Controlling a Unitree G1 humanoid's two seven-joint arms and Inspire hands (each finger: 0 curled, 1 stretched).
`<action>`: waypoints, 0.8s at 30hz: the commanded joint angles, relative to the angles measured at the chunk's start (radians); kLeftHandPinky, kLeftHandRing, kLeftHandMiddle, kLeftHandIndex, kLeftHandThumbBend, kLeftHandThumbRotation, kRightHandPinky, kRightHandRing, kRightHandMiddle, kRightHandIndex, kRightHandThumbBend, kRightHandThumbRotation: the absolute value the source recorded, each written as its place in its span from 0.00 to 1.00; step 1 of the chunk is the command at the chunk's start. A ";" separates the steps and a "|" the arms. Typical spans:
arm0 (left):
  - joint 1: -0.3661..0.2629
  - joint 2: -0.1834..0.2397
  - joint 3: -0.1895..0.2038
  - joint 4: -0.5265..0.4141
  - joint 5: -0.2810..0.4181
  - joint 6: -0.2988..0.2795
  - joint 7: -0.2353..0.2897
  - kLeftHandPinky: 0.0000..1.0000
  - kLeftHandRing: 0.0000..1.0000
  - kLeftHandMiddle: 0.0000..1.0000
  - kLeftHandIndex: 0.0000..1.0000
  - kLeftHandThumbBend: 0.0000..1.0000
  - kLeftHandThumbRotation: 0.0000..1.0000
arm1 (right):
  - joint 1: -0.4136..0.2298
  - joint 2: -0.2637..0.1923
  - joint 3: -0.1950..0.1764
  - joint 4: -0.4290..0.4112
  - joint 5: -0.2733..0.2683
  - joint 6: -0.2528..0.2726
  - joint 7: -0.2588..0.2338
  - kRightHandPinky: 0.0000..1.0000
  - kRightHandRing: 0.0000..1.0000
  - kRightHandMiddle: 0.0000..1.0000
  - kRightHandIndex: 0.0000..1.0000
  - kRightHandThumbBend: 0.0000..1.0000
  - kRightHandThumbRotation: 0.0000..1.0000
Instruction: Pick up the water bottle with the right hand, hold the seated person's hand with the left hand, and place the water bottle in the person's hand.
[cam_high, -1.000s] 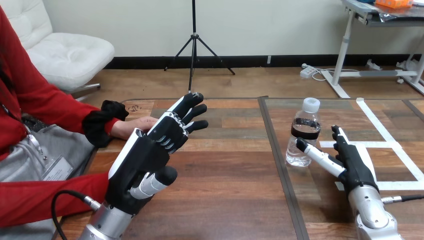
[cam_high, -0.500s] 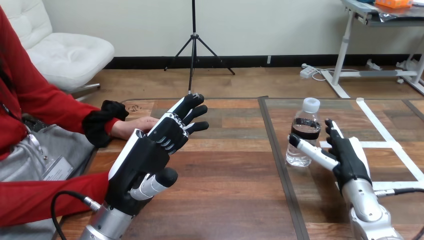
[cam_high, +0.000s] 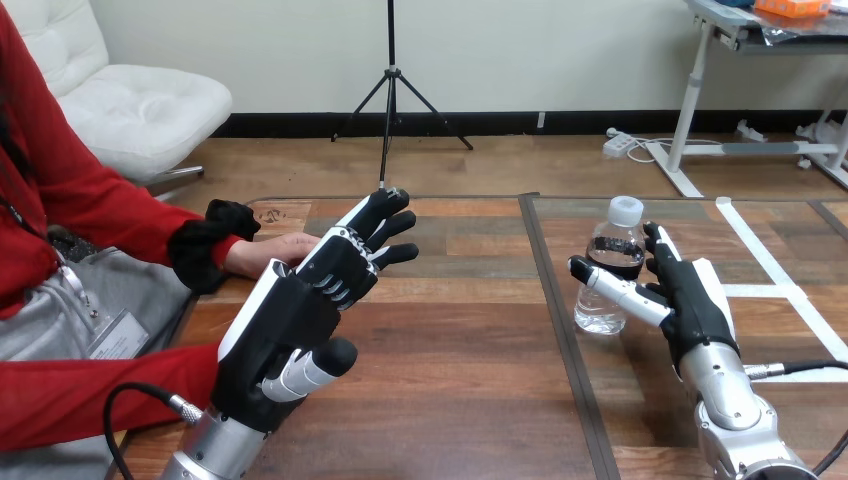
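On the wooden table (cam_high: 460, 380), toward its right side, the clear plastic water bottle (cam_high: 612, 240) with white cap stood upright; how full it was, I could not tell. The right hand (cam_high: 690, 300) was open just beside it, thumb across its front. The left hand (cam_high: 300, 310), fingers spread wide, hovered before the person's hand (cam_high: 270, 250).

The wooden table (cam_high: 470, 330) is carrying a water bottle (cam_high: 612, 250), standing upright on its right part just past the dark seam (cam_high: 555, 300). White tape strips (cam_high: 753, 238) are lying flat farther right. The person's hand (cam_high: 265, 252) is resting near the left edge.
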 joint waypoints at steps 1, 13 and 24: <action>-0.019 -0.005 0.007 -0.039 -0.006 -0.004 0.014 0.85 0.93 0.95 0.92 1.00 0.74 | -0.085 -0.009 0.001 -0.021 0.000 -0.021 0.001 0.94 1.00 1.00 1.00 1.00 0.47; -0.015 -0.007 0.002 -0.039 0.010 -0.010 0.037 0.84 0.92 0.95 0.92 1.00 0.74 | -0.100 -0.011 0.002 -0.017 -0.001 -0.021 0.012 0.94 1.00 1.00 1.00 1.00 0.44; -0.018 -0.008 0.002 -0.039 -0.008 -0.009 0.021 0.84 0.93 0.95 0.92 1.00 0.74 | -0.116 -0.010 0.004 -0.008 -0.005 -0.003 0.018 0.94 1.00 1.00 1.00 1.00 0.42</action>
